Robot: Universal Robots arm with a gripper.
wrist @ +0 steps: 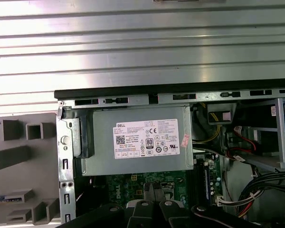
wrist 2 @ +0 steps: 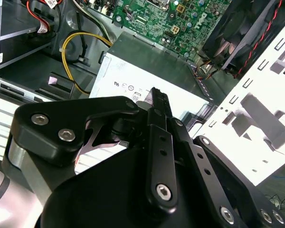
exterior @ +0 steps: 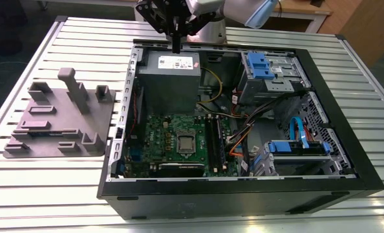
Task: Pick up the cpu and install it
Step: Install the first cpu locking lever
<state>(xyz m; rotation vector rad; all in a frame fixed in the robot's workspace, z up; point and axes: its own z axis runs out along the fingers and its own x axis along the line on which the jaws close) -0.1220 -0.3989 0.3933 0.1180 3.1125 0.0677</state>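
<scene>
The open computer case (exterior: 347, 121) lies on the slatted table. A small silvery-grey square that looks like the cpu (exterior: 186, 143) lies flat in the socket in the middle of the green motherboard (exterior: 159, 131). My gripper (exterior: 177, 49) hangs high over the far end of the case, above the grey power supply (exterior: 172, 65) and well away from the socket. Its fingers are shut together with nothing between them. In the second wrist view the closed fingertips (wrist 2: 155, 92) point at the power supply (wrist 2: 147, 71). The first wrist view has the power supply (wrist: 137, 137) below me.
A grey parts fixture (exterior: 56, 121) with pegs and pockets sits on the table at the exterior view's left of the case. Inside the case are blue drive brackets (exterior: 260, 65), cable bundles (exterior: 257, 116) and memory slots (exterior: 216, 141) beside the socket. The case walls rise around the motherboard.
</scene>
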